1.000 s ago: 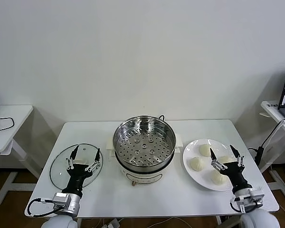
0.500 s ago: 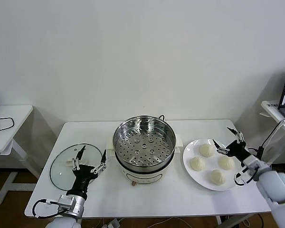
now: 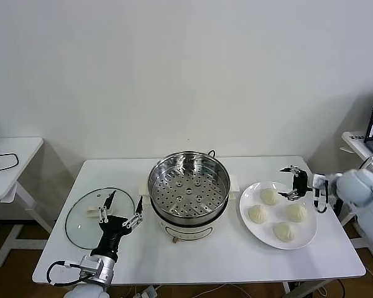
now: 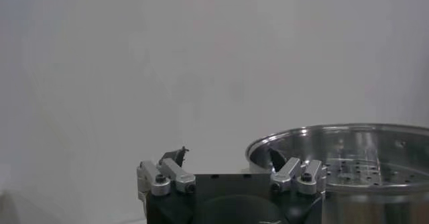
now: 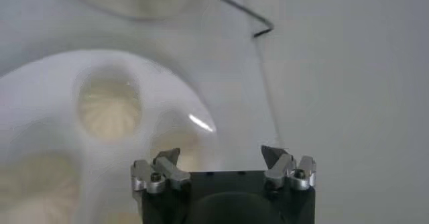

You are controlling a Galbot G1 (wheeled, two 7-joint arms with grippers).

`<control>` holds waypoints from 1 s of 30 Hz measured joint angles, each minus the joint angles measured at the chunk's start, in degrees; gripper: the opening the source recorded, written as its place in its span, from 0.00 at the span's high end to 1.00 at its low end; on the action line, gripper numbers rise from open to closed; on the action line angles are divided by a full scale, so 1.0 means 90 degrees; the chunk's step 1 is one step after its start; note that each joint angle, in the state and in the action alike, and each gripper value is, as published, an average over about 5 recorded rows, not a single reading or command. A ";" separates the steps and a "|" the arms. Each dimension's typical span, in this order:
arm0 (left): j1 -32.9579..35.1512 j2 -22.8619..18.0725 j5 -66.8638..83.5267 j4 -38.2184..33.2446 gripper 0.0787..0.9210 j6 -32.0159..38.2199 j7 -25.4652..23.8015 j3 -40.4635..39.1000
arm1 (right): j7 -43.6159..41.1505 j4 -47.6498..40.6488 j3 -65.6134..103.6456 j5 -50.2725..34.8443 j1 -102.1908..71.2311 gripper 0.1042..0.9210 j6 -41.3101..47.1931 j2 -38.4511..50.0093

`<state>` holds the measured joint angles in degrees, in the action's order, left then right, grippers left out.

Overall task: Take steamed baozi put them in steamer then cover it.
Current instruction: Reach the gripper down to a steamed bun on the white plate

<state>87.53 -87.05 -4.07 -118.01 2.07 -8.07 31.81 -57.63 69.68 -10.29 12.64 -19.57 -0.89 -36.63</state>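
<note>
On the white tabletop (image 3: 211,254) nothing is done yet: four steamed baozi (image 3: 269,196) lie on the plate (image 3: 306,234), the steamer (image 3: 189,186) is empty, both hands open.

light: bright, even, soft overhead | shadows: faint under steamer (image 3: 188,189) on tabletop (image 3: 199,261) | glare: highlights on steel rim | blur: right wrist view soft, plate (image 5: 40,111) out of focus
</note>
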 measured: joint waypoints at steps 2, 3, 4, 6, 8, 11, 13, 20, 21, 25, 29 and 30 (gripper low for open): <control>-0.0009 -0.0007 -0.0004 0.0033 0.12 0.0004 -0.0006 0.0012 | -0.0262 -0.0281 -0.0356 0.0082 0.0355 0.12 -0.0044 -0.0124; -0.0015 -0.0010 -0.0007 0.0050 0.12 0.0007 -0.0009 0.0016 | -0.0372 -0.0413 -0.0509 0.0124 0.0499 0.12 -0.0064 -0.0189; -0.0022 -0.0012 -0.0011 0.0067 0.12 0.0012 -0.0011 0.0020 | -0.0473 -0.0544 -0.0651 0.0167 0.0630 0.12 -0.0081 -0.0258; -0.0035 -0.0021 -0.0026 0.0099 0.12 0.0023 -0.0017 0.0032 | -0.0644 -0.0786 -0.0904 0.0251 0.0853 0.12 -0.0110 -0.0399; -0.0042 -0.0029 -0.0045 0.0132 0.12 0.0032 -0.0025 0.0045 | -0.0781 -0.1012 -0.1120 0.0331 0.1042 0.12 -0.0131 -0.0540; -0.0040 -0.0033 -0.0067 0.0171 0.12 0.0040 -0.0034 0.0061 | -0.0921 -0.1316 -0.1352 0.0447 0.1265 0.12 -0.0162 -0.0733; -0.0040 -0.0033 -0.0075 0.0181 0.12 0.0044 -0.0037 0.0069 | -0.0977 -0.1507 -0.1456 0.0526 0.1375 0.12 -0.0183 -0.0859; -0.0030 -0.0043 -0.0092 0.0202 0.12 0.0063 -0.0048 0.0101 | -0.1081 -0.2111 -0.1647 0.0769 0.1602 0.12 -0.0230 -0.1290; -0.0026 -0.0046 -0.0093 0.0207 0.12 0.0067 -0.0050 0.0107 | -0.1091 -0.2181 -0.1661 0.0800 0.1620 0.12 -0.0235 -0.1343; -0.0022 -0.0049 -0.0096 0.0212 0.12 0.0077 -0.0054 0.0139 | -0.1122 -0.2419 -0.1708 0.0946 0.1662 0.12 -0.0255 -0.1528; -0.0028 -0.0049 -0.0096 0.0209 0.12 0.0078 -0.0056 0.0157 | -0.1134 -0.2592 -0.1718 0.1074 0.1668 0.12 -0.0285 -0.1668; -0.0030 -0.0049 -0.0096 0.0208 0.12 0.0078 -0.0056 0.0160 | -0.1135 -0.2623 -0.1716 0.1101 0.1668 0.12 -0.0291 -0.1697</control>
<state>87.26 -87.49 -4.94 -116.14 2.78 -8.57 33.25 -67.84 46.07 -25.73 22.55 -4.56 -3.51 -51.90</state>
